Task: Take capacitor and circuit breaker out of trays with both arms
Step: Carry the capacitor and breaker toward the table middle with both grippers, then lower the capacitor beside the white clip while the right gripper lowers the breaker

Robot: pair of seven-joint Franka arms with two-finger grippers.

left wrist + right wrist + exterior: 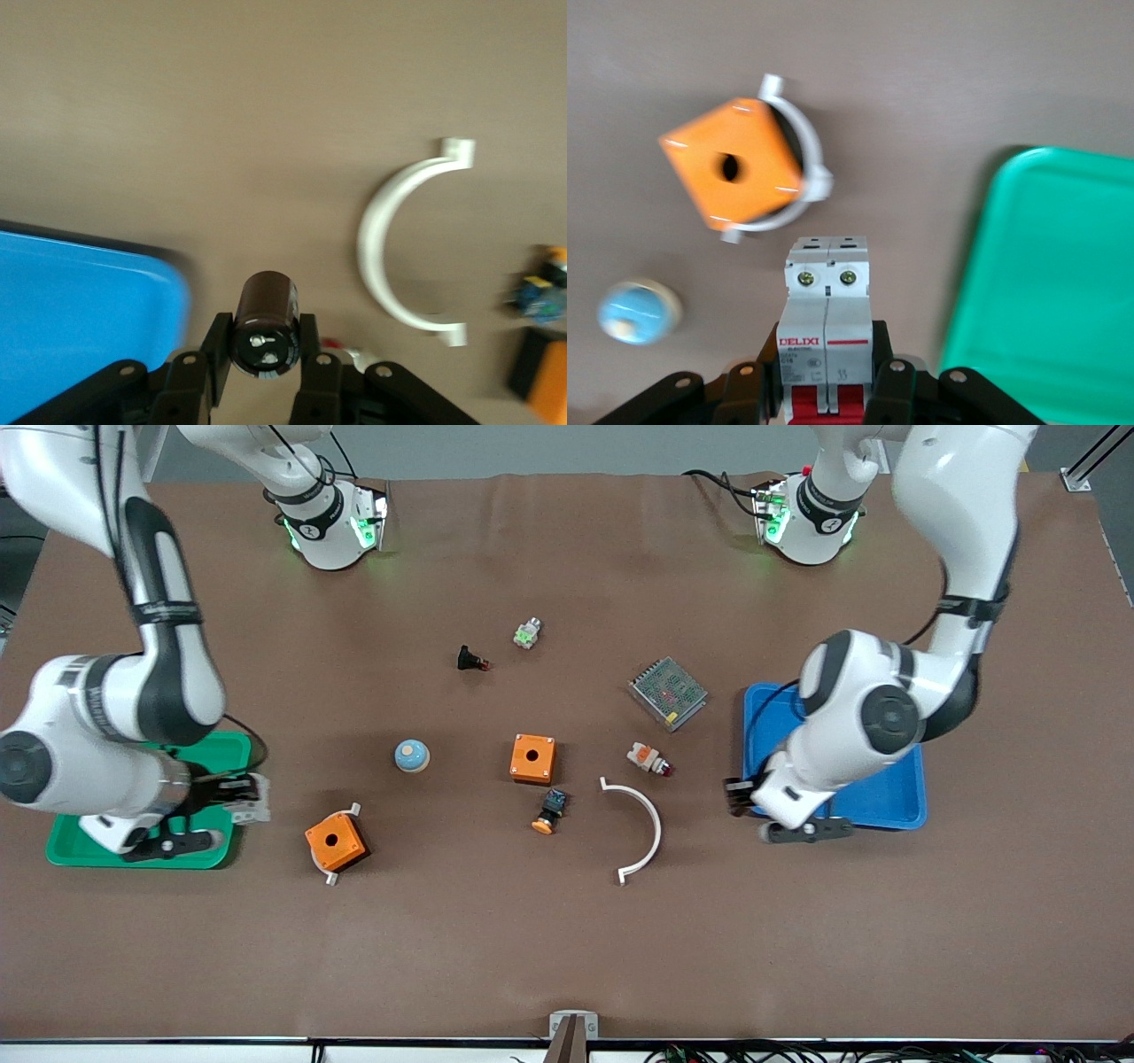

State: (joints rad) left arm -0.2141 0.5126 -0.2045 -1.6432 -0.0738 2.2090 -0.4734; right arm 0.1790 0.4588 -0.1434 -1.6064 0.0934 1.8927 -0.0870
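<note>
My left gripper (737, 795) is shut on the capacitor (264, 326), a small dark cylinder with a silvery-marked end. It hangs over the brown table just beside the edge of the blue tray (886, 802), which also shows in the left wrist view (80, 301). My right gripper (246, 797) is shut on the breaker (827, 319), a white block with a red band and red switches. It holds the breaker (252, 802) over the table at the edge of the green tray (89, 852), which also shows in the right wrist view (1054, 283).
On the table lie two orange boxes (533, 758) (336, 841), a white curved piece (628, 870), a blue-and-white dome (412, 755), a meshed metal box (668, 693), a black button with an orange cap (550, 811), a white-and-orange part (648, 759) and a black button with a red tip (472, 660).
</note>
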